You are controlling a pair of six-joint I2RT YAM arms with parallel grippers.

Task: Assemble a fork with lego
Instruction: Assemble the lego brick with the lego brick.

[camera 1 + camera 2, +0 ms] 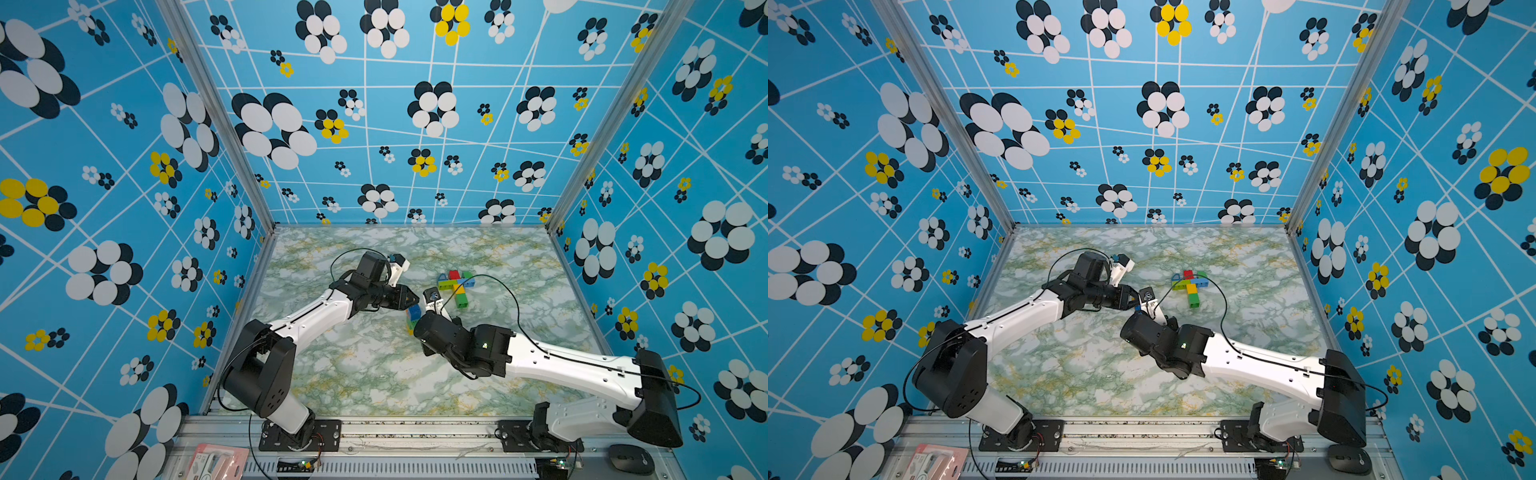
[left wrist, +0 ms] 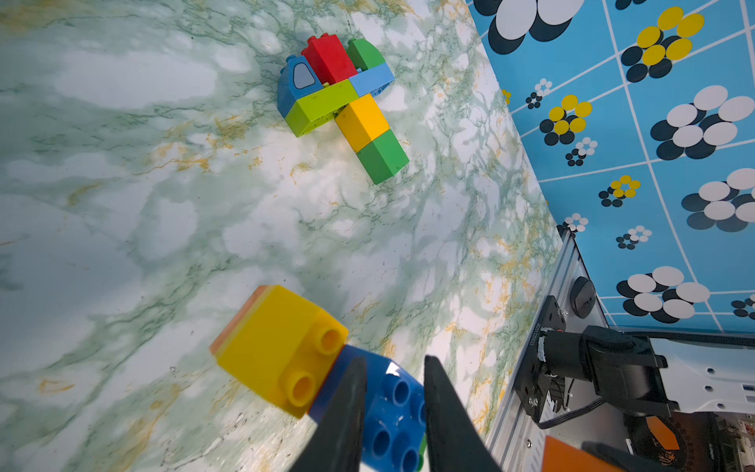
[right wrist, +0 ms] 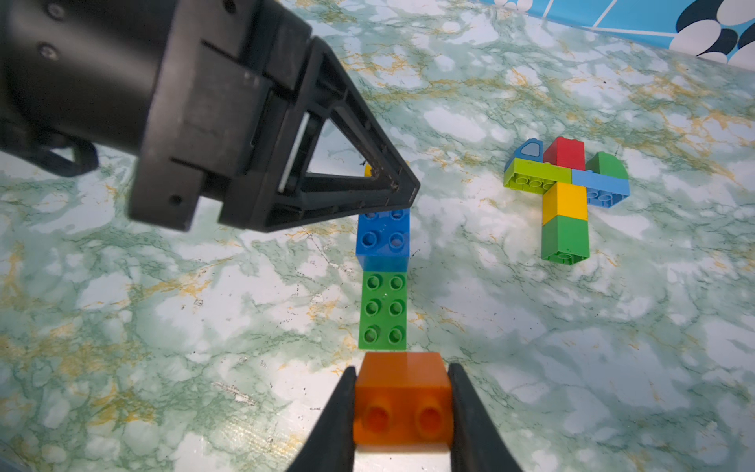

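The handle strip (image 3: 382, 310), a row of green, blue and yellow bricks, sits at mid-table between the arms. The right gripper (image 3: 402, 370) clamps a separate orange brick (image 3: 402, 392) near one end, in line with the strip's long axis. The left gripper (image 2: 394, 361) pinches the blue brick (image 2: 394, 404) crosswise. The fork head (image 1: 455, 286) lies apart to the far right, nearer the right arm. No lettering is legible.

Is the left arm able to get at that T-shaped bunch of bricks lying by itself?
Probably yes: bare table lies between the left pincer and the T-shaped bunch. But that pincer straddles the blue brick, so it is busy.
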